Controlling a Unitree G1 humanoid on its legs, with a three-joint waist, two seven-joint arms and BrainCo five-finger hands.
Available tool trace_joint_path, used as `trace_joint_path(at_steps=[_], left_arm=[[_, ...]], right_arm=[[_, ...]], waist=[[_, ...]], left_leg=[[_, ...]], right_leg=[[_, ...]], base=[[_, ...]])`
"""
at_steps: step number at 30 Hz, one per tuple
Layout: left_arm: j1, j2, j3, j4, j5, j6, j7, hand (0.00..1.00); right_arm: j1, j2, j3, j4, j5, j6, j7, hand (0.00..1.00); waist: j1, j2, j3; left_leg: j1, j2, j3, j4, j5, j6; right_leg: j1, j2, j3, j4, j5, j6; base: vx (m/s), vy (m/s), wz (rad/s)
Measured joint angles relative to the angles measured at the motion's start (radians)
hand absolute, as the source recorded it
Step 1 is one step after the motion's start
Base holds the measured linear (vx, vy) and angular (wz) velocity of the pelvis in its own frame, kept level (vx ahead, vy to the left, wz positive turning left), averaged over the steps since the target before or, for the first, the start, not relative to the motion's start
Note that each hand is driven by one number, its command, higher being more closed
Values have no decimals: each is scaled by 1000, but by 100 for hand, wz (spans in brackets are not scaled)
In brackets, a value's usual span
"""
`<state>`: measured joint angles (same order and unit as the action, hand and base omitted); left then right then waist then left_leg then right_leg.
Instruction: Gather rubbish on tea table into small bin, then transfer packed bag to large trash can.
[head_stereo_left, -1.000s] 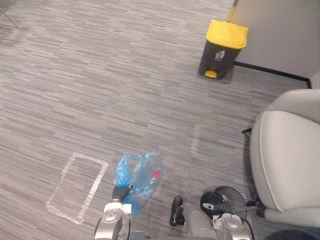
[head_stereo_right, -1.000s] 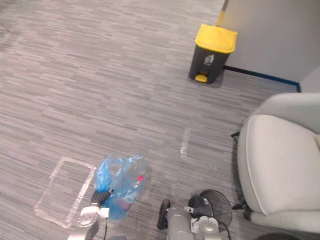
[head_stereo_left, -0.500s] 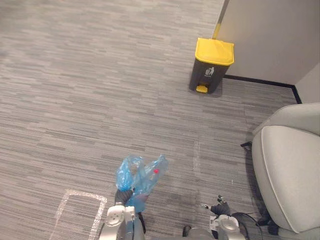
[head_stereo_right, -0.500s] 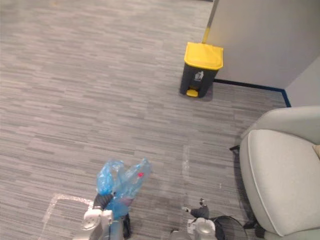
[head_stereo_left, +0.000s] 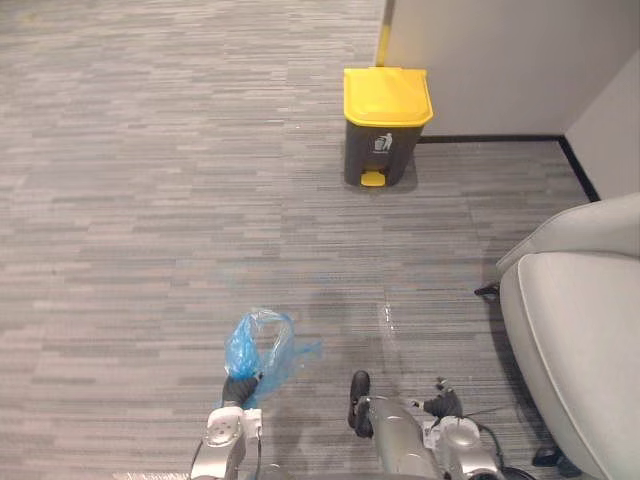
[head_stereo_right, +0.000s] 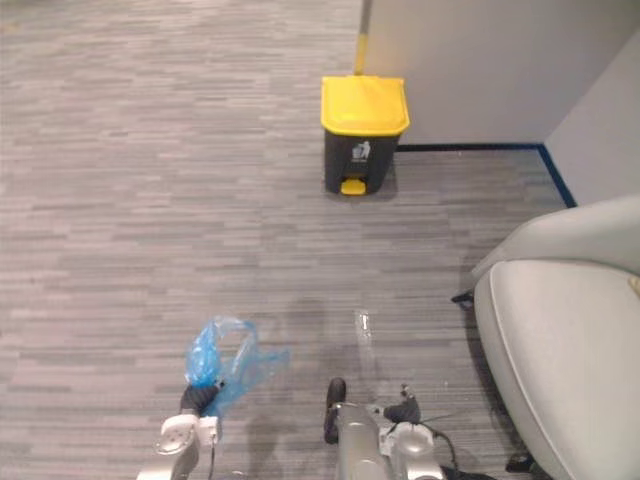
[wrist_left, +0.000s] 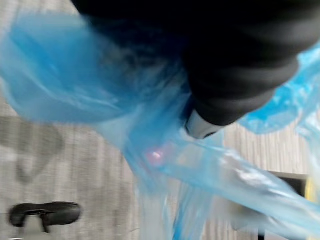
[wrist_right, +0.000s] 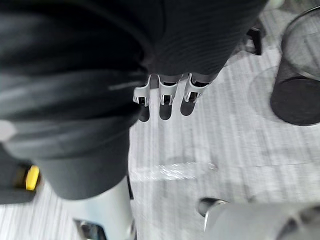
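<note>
As camera turns toward trash can (head_stereo_left: 385, 125), left robot hand (head_stereo_left: 239, 387) keeps bag (head_stereo_left: 256, 345)

The thin blue translucent plastic bag (head_stereo_left: 256, 346) is glossy and crinkled, a filmy sheet through which the floor shows in the left wrist view. The grey striped carpet floor (head_stereo_left: 150, 220) is matt cloth with a short, rough, woven-looking grain. The dark grey trash can with a yellow lid (head_stereo_left: 384, 125) looks like smooth hard plastic, and its lid has a soft sheen. The off-white armchair (head_stereo_left: 580, 340) has smooth, matt upholstery. The black round mesh bin (wrist_right: 300, 90) looks like fine wire mesh. The left hand (wrist_left: 240, 75) and right hand (wrist_right: 195, 45) wear dark, matt, ribbed covers. The right hand's silver fingers (wrist_right: 164, 92) gleam like metal.
</note>
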<state>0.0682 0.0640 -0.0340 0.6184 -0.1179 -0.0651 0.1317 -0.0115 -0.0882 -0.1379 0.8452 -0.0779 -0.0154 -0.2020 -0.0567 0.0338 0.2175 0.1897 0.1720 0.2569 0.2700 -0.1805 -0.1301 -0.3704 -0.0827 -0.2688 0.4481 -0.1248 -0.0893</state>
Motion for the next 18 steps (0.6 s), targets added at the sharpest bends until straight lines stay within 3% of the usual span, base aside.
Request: trace_joint_path(at_steps=[1, 2, 3, 4, 6, 9, 10, 12, 13, 14, 16, 17, 18], left_arm=[[-3, -12, -2, 0, 0, -1, -1, 100], [0, -18, -2, -1, -1, -1, -2, 100], [12, -32, -3, -10, -2, -1, -4, 100], [28, -43, -3, -34, -3, -3, -6, 100], [45, -47, -3, -61, -7, -3, -9, 100], [47, -49, -1, -56, -14, 0, -10, 100], [48, -49, -1, -55, -13, 4, -11, 100], [59, -56, -1, -55, -13, 5, -14, 100], [63, -58, -1, -54, -13, 5, -14, 100], [67, -57, 3, -36, -12, 5, -16, 100], [72, -44, 6, -26, -12, 7, -17, 100], [67, -41, 5, -25, -12, 8, -18, 100], [66, -40, 2, -25, -12, 10, -19, 100]], right_arm=[[11, 9, 1, -2, 1, 4, 0, 0], [18, 11, 2, -3, 2, 4, 0, 0], [35, 24, 7, -12, 3, 4, -1, 0], [36, 38, 5, -19, 5, 4, -1, 0], [43, 47, 3, -49, 10, 2, -2, 0], [42, 58, -9, -46, 10, 3, -4, 0], [33, 65, -23, -46, 10, 3, -6, 0], [34, 62, -44, -40, 10, 3, -12, 0], [35, 58, -44, -38, 10, 3, -13, 0], [38, 46, -39, -24, 9, 4, -14, 0], [55, 62, -21, -7, 7, 6, -12, 0], [61, 64, -21, -3, 7, 9, -12, 0], [63, 69, -23, -3, 5, 11, -11, 0]], waist=[[0, 1, 2], [0, 2, 2], [5, 6, 2], [15, 5, 4], [35, -5, 8], [68, -20, 11], [68, -28, 15], [68, -25, 14], [69, -19, 11], [82, -10, -1], [83, -62, -31], [85, -69, -32], [84, -72, -31]], left_leg=[[-54, 30, -26, 165, 36, -44], [-87, 48, -37, 252, 69, -57], [-168, 89, -49, 464, 71, -59], [-247, 116, -42, 611, 14, -35], [-347, 115, -6, 653, -46, 5], [-423, 83, 20, 447, -72, 44], [-438, 43, 8, 269, -58, 53], [-437, -27, -40, -15, 32, 37], [-434, -32, -52, -61, 55, 30], [-417, -49, -75, -81, 173, 35], [-435, -105, -51, -30, 104, 75], [-435, -116, -43, -10, 79, 82], [-403, -130, -17, 0, 39, 97]], right_leg=[[53, 7, -9, -13, -28, 6], [83, 13, -13, -30, -32, 6], [153, 29, -12, -81, -39, -1], [207, 45, -3, -122, -51, -18], [270, 50, 17, -172, -54, -16], [324, 40, 64, -205, -61, 4], [350, 22, 79, -213, -67, 33], [393, 0, 114, -239, -89, 78], [395, 1, 121, -245, -95, 90], [409, 0, 163, -249, -114, 121], [404, -60, 199, -236, -134, 156], [397, -76, 206, -202, -141, 166], [352, -102, 234, -64, -147, 186]], base=[[342, -148, 31], [250, -104, 16], [355, -88, -10], [343, -49, -21], [312, 21, -40], [309, 101, -50], [335, 170, -35], [328, 216, -39], [372, 302, -66], [395, 313, -63], [482, 310, -38], [457, 256, -19], [426, 253, -40]])
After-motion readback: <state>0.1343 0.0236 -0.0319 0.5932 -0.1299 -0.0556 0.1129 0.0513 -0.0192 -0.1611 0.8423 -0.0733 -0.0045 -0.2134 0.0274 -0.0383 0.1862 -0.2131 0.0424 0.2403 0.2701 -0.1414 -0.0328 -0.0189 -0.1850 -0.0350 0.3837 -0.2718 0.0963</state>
